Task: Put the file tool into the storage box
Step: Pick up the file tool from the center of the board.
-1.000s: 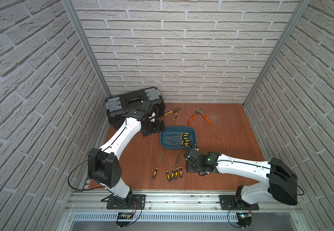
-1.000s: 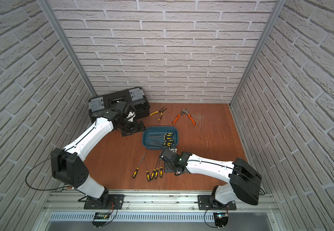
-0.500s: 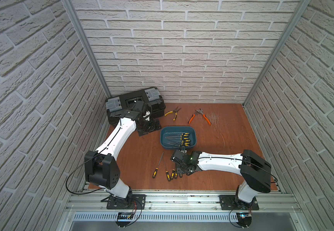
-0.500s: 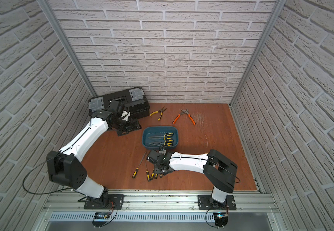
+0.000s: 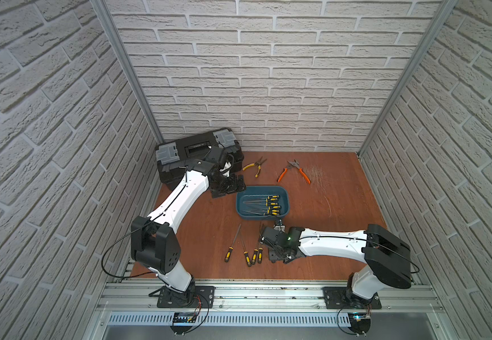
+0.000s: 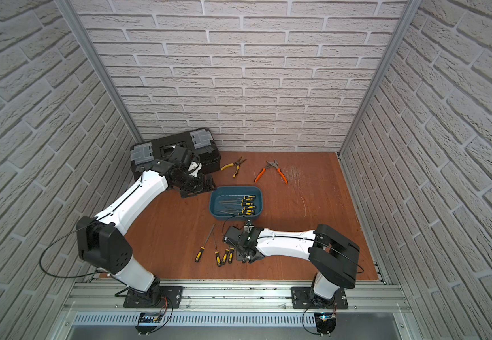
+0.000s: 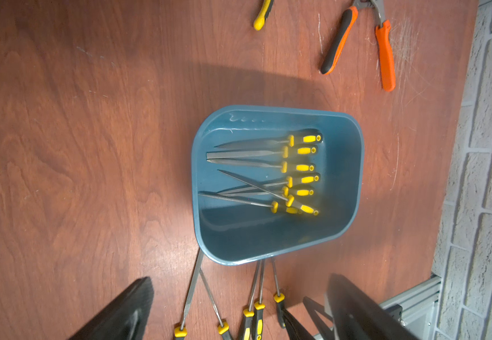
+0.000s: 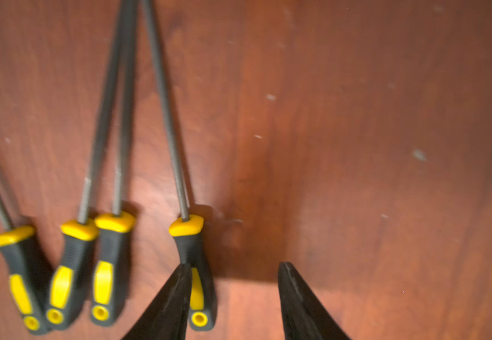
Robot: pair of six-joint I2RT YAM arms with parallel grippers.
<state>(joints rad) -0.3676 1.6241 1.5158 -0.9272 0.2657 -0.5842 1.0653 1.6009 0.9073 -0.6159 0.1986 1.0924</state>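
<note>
The fingers [image 8: 300,300] of the right gripper [image 8: 234,265] stand moderately apart with part of the file tool's handle between them, gripping nothing. The left-hand finger overlaps the black-and-yellow handle of the file tool [image 8: 187,244]. This file lies flat on the near middle of the table, at the right end of a row of four other files [image 5: 233,243], its shaft pointing far towards the storage box [image 5: 286,203]. The teal box sits mid-table, just beyond the loose files' tips, with several stored files [image 7: 253,153] inside, handles to the right. The left gripper [image 7: 238,279] hovers by the box's far-left corner, spread wide and empty. No writing can be read: a pale scrawl on the box's inner wall [image 7: 244,119] is illegible, and the panel on the black toolbox [image 5: 197,144] at far left is too small to tell. The right wrist view is blurred, and its frame cuts off the file tips. In both top views the right wrist hides its own fingers and the file tool's handle, and the left arm [image 5: 180,200] covers part of the toolbox front. Yellow pliers [image 5: 255,167] and orange cutters [image 5: 294,170] lie beyond the box.
</note>
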